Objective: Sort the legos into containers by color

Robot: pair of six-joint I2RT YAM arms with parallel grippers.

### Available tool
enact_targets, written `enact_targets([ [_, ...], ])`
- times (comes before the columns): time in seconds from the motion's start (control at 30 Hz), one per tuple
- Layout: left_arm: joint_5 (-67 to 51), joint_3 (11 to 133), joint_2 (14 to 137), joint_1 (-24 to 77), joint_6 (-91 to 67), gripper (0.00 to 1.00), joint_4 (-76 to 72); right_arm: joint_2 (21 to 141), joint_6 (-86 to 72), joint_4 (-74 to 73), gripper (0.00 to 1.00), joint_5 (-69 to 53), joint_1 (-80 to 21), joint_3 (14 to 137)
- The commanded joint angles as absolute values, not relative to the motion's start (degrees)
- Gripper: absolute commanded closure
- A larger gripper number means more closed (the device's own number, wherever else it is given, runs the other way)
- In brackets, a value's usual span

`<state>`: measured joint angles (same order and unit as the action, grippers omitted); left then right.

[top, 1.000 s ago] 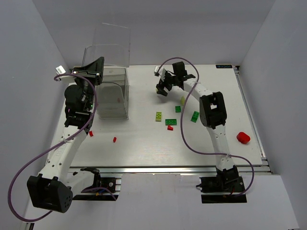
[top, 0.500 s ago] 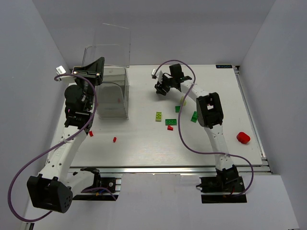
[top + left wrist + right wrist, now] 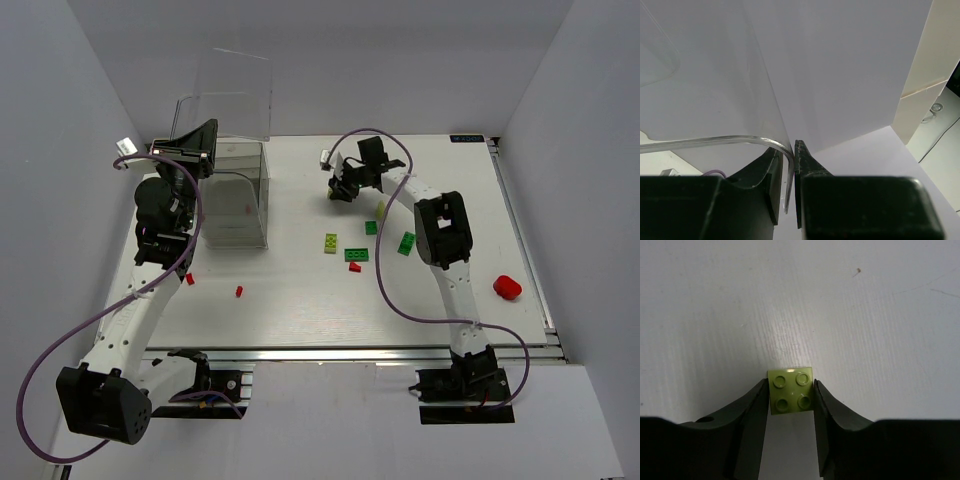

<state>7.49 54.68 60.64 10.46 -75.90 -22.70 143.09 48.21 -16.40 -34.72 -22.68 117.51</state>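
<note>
Robotics lab test cell, not a lived-in room. A white table (image 3: 300, 310) is boxed in by plain pale panels (image 3: 50, 150) on the left, right and far sides. An aluminium rail (image 3: 340, 357) along the near edge carries two white robot arms (image 3: 140, 305). Only staged props are present: a clear bin (image 3: 235, 100) and small plastic bricks (image 3: 356, 254).

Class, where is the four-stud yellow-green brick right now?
Right wrist view: the brick sits between the right gripper's fingers, on the table, right of the bin.
</note>
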Motion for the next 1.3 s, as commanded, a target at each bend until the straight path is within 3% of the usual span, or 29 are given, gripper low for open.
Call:
enact_targets([
  [0.0,7.74,53.96,60.20,10.11,-76.99,0.82,-23.99,137.99,47.03,-16.44,1.00,-37.88,-22.94,114.87],
  [0.23,7.91,53.79,60.03,10.11,-77.17,0.82,-24.34,132.90,38.79,-13.28,1.00,-44.90,-23.29,114.88],
  [0.5,8.09,53.09,59.33,10.11,-77.78,0.82,-24.61,129.81,15.75,5.87,1.00,-49.39,-28.12,118.55],
  [0.8,8.79,52.47,58.36,10.11,-77.87,0.82,-24.43,134.91,-8.14,23.98,1.00,-44.30,-34.98,123.48],
  [1.27,8.70,52.91,58.10,10.11,-77.78,0.82,-23.47,140.71,-15.64,25.75,1.00,-35.07,-39.02,127.44],
])
